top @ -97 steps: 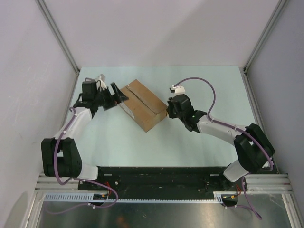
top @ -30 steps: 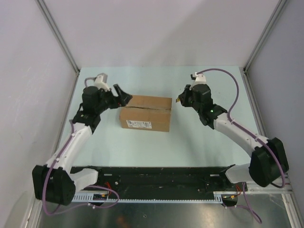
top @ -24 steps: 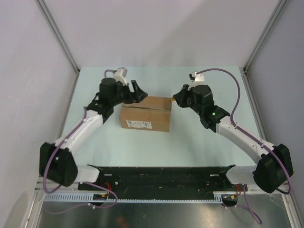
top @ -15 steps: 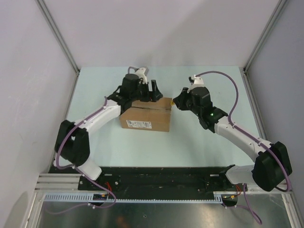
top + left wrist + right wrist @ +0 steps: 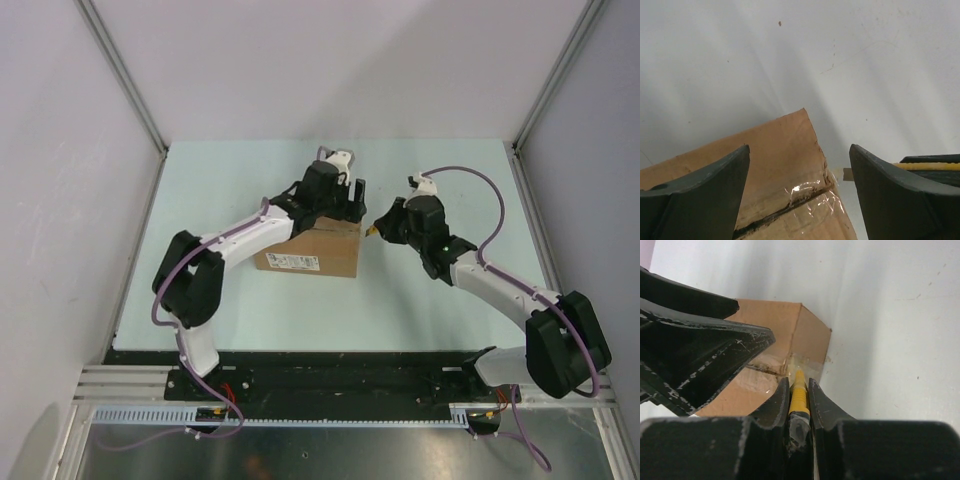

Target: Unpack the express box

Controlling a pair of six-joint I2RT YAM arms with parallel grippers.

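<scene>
Now the left tool [image 5: 347,200], wide open and empty, hovers over the express box [image 5: 310,252]; right tool [image 5: 378,228], clamped on yellow knife [image 5: 798,395], reaches taped seam [image 5: 790,205]: cut looks imminent.

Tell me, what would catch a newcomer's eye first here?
The brown rectangular cardboard box sits mid-table, with clear tape along its top seam. The right gripper is shut on a slim yellow utility knife, whose tip points at that tape on the box's right end. The left gripper hangs wide open above the box's top, near the same end.
</scene>
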